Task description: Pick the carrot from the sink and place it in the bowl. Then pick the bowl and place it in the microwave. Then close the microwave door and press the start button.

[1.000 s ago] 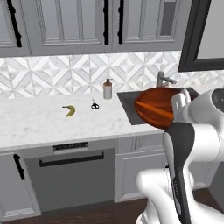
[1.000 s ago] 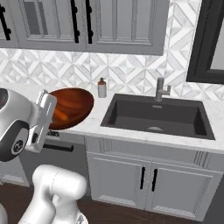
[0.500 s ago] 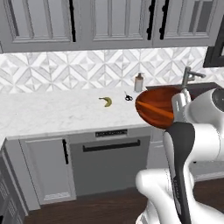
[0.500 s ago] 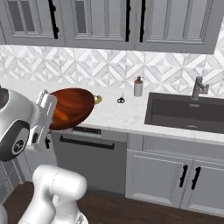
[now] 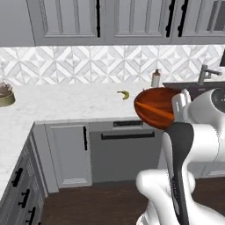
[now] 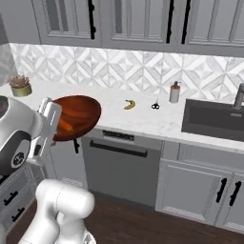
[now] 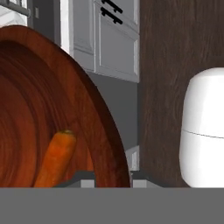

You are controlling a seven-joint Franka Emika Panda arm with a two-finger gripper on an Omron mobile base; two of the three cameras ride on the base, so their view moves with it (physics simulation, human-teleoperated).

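Pincer (image 7: 113,177) closed on the rim of the bowl (image 5: 154,108), one finger either side of the wall, seen in the hand view. Bowl is held in the air, tilted, in front of the surface (image 5: 66,103) edge and above the dishwasher front (image 6: 121,171). Bowl in right base view (image 6: 76,116) sits just beside the white arm.

Carrot (image 7: 54,158) lies inside the bowl, against the lower inner wall, near the gripped rim. Also visible as an orange streak in left base view (image 5: 154,109).

Sink (image 6: 214,119) is set in the surface well to the right of the bowl, faucet (image 5: 205,74) behind it.

On the surface: banana (image 6: 128,104), soap bottle (image 6: 175,92) near the sink, small dark item (image 6: 156,105) between them (too small to identify), potted plant (image 6: 21,86) at far left. All well apart from the bowl.
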